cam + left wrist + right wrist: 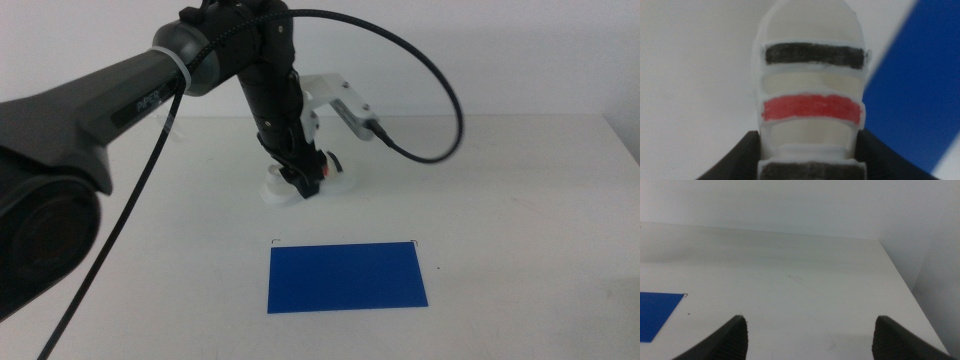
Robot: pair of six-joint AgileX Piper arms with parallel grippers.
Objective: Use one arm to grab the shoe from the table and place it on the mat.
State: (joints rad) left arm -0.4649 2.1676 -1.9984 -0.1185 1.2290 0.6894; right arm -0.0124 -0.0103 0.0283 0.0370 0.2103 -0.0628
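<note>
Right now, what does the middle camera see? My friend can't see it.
The left pincer of a big black arm is holding a small white shoe above the white table. A blue mat lies flat nearer the camera, apart from the shoe.

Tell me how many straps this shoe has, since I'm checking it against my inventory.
3 on the shoe, between the left gripper jaws: a black strap nearest the toe, a red strap midway, another black strap by the jaws. Others could be hidden.
</note>
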